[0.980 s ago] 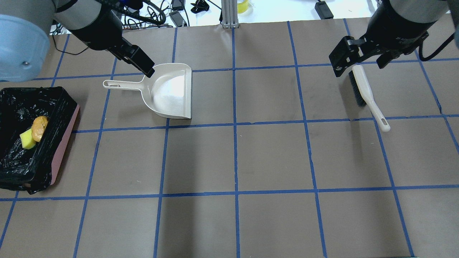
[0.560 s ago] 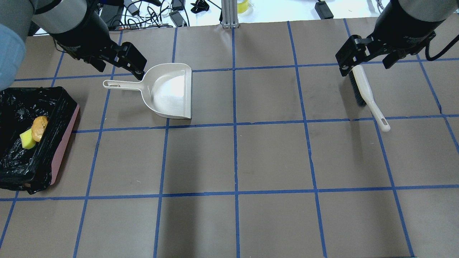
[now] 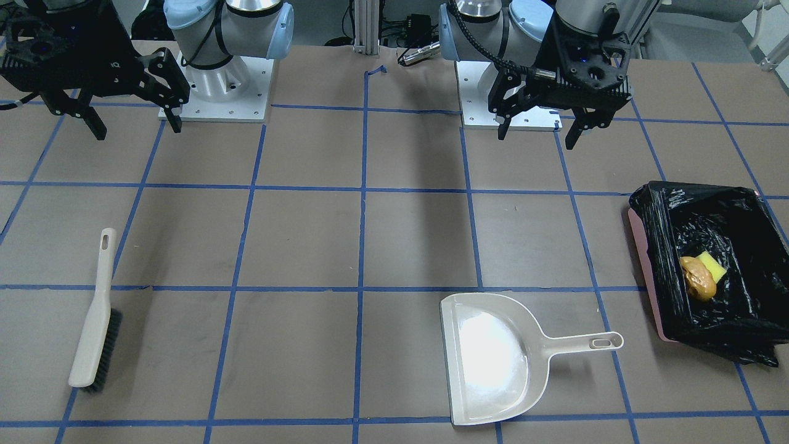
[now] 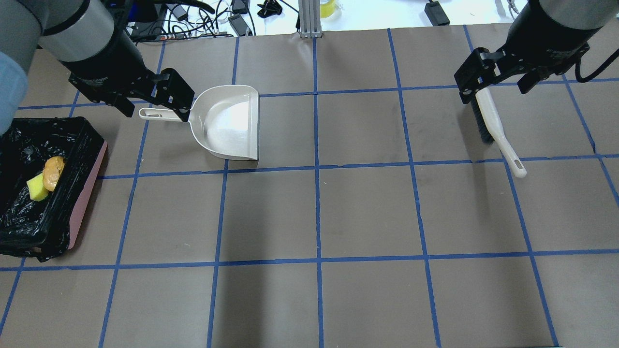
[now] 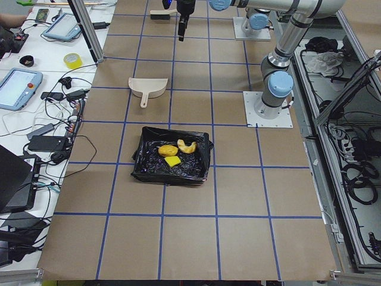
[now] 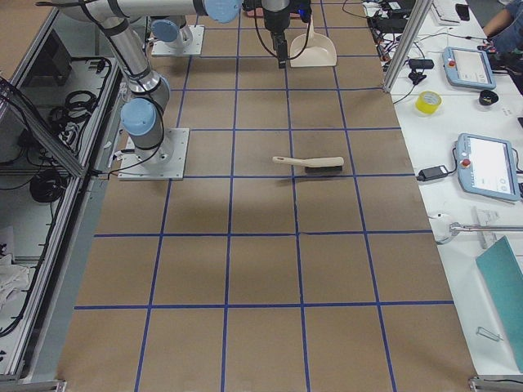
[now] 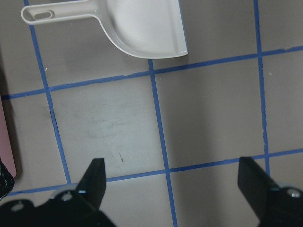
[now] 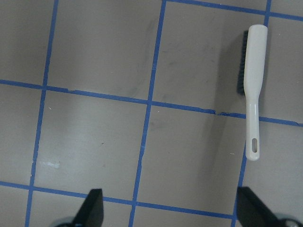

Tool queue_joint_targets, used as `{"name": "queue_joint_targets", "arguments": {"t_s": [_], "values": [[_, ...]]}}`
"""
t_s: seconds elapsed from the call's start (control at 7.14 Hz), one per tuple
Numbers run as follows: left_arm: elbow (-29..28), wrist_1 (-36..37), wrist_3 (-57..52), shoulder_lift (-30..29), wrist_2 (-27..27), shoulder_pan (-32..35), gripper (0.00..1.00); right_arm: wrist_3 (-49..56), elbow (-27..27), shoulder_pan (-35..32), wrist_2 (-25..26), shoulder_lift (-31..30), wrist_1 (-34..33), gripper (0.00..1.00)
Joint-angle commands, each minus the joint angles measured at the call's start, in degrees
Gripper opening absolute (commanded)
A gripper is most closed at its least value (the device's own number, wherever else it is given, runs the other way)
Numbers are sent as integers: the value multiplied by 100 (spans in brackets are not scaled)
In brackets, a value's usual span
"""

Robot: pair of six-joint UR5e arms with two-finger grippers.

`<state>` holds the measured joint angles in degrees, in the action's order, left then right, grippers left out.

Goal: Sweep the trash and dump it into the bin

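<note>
Both the left gripper and the right gripper have drawn back from the dustpan and brush, wide open and holding nothing, and you can see the trash lying inside the bin, so the job looks done.

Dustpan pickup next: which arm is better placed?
Left. The left gripper, open, is on the side of the dustpan, whose handle points that way; the right gripper, also open, is off by the brush.

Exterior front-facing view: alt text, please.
A yellow-brown lump and yellow sponge wedge lie in the black-lined pink bin. The empty beige dustpan and beige brush lie on the table; left gripper and right gripper hover open.
</note>
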<state>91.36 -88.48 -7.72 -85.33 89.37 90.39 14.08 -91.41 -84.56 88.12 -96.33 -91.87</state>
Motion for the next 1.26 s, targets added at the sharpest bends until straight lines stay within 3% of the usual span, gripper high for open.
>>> {"name": "queue_joint_targets", "arguments": {"t_s": [0.0,1.12], "values": [[93,58,-63,-19,-16,-22,100,24,0,1,3,0,12,100],[84,85,51,-19,2,-57,100,42,-9,1,12,0,29,100]]}}
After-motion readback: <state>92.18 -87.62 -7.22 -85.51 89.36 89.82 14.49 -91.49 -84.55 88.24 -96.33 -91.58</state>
